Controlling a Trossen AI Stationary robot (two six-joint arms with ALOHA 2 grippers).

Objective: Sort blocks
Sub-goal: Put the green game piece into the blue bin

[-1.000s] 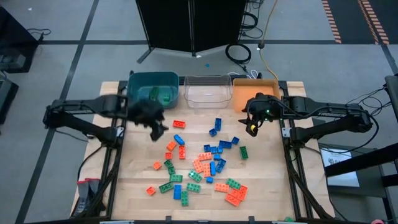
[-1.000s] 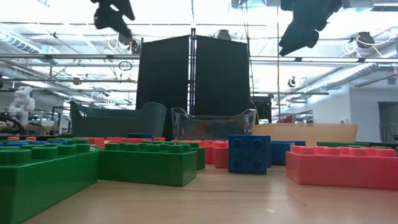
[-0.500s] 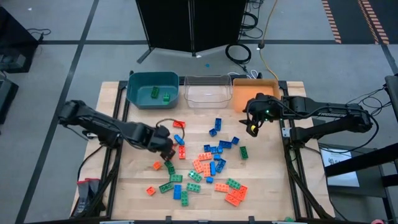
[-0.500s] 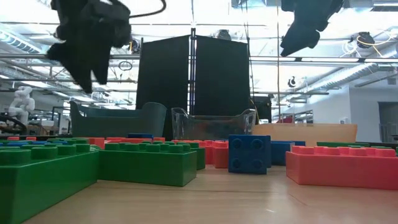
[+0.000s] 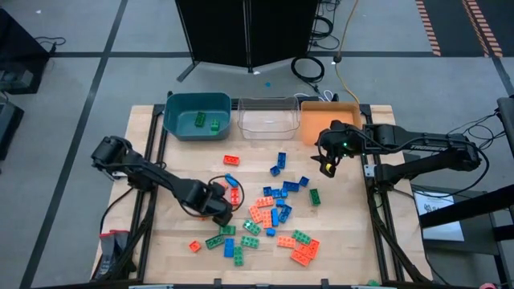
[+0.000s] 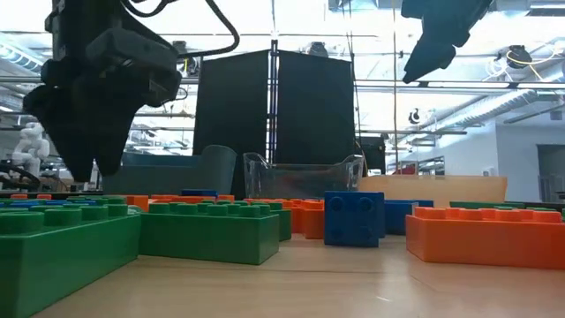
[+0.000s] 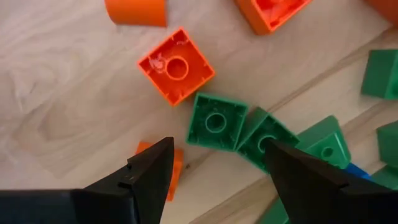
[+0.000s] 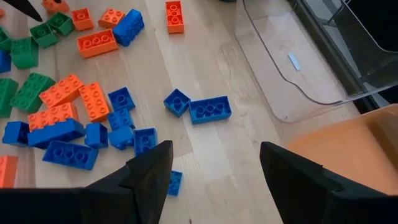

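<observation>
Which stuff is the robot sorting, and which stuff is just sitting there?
For the job:
blocks
teal bin
clear bin
orange bin
left tool, open
right tool, open

Just there:
cables
black screen

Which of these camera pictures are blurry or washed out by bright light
Low view: bright ceiling lights behind leave the left tool a dark silhouette, and the nearest green block looms large and soft. Left wrist view: the green blocks are sharp, the fingers too. High view: evenly lit.
</observation>
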